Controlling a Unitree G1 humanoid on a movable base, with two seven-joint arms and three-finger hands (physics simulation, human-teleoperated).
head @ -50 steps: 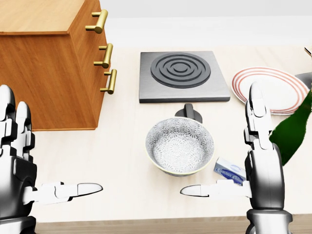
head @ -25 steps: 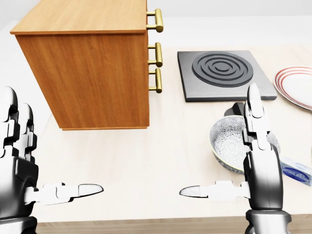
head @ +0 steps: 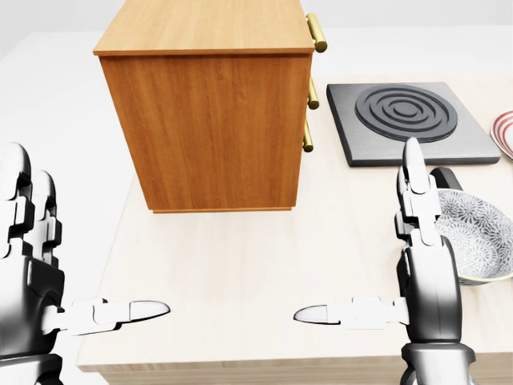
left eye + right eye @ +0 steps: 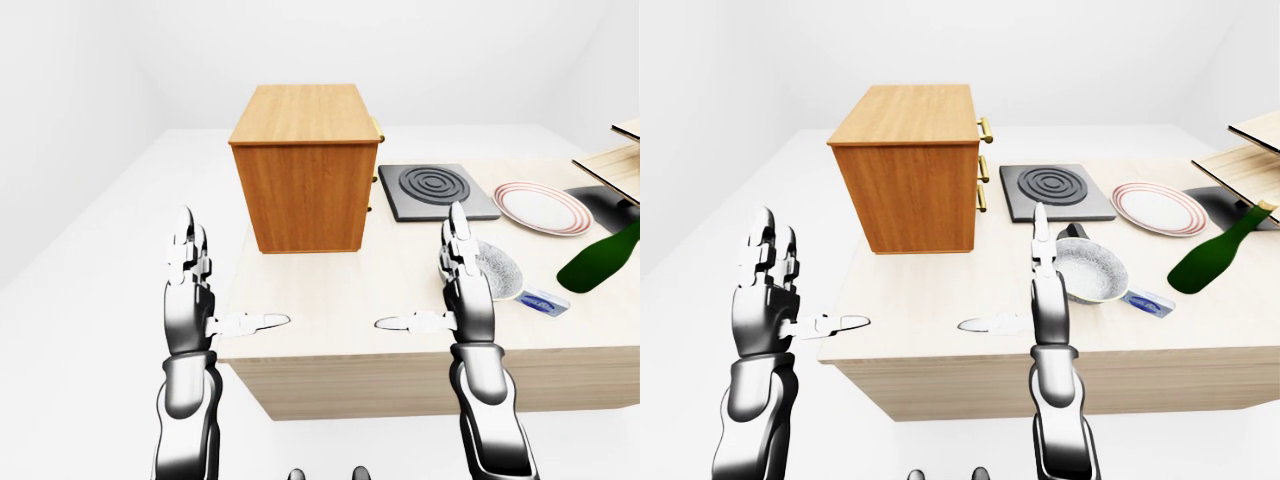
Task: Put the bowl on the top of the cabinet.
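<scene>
- On the pale wood-grain table (image 4: 940, 350), a boxy cabinet (image 3: 212, 120) of warm brown veneer stands near the upper left of the head view, its flat top bare and three brass bar handles (image 3: 316, 32) projecting from its right face.
- Right of the cabinet lies a square grey hob plate (image 3: 417, 122) with raised dark concentric rings.
- Below the hob, at the right edge of the head view, sits the bowl (image 4: 1092, 273): round and shallow, with a fine grey-white floral pattern inside; it rests on the table, well apart from the cabinet, with a small dark rounded object (image 3: 446, 178) just above it.
- Farther right in the right-eye view lie a flat white plate (image 4: 1158, 208) with thin red rim stripes, a dark green glass bottle (image 4: 1215, 252) leaning at a tilt, and a small blue-and-white box (image 4: 1148, 301) just beside the bowl.
- Glossy metallic and segmented, the left hand (image 3: 32, 273) hovers at the table's lower left corner, fingers straight up and thumb stretched sideways, spread wide and holding nothing.
- Over the table's near edge the right hand (image 3: 425, 273) mirrors it, fingers upright, thumb pointing left, spread wide and empty, partly covering the bowl's left rim in the head view.
</scene>
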